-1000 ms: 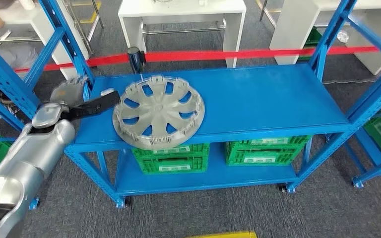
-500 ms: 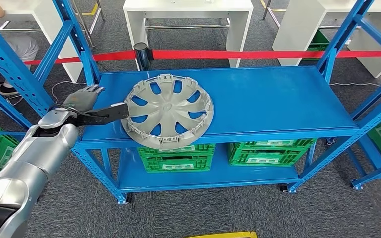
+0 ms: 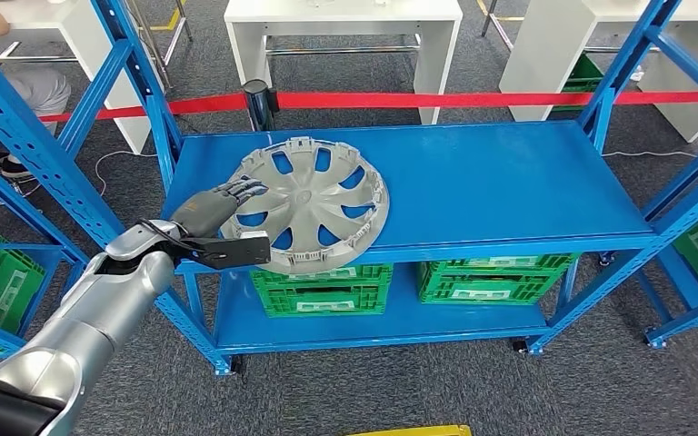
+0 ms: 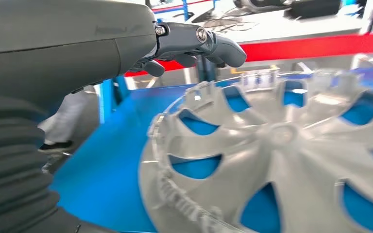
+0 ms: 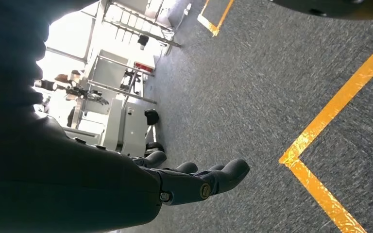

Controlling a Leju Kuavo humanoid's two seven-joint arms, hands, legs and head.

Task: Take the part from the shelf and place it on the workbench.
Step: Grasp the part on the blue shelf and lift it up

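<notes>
Left hand (image 3: 207,213) at the hubcap (image 3: 314,204) on the blue shelf (image 3: 509,182).
Its fingers spread over the rim's near-left edge, seemingly without grasping; right hand (image 5: 194,182) hangs unclenched.

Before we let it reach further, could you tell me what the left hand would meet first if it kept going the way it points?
Most likely the grey hubcap: the left hand points across its near-left rim, though its height above is unclear.
</notes>
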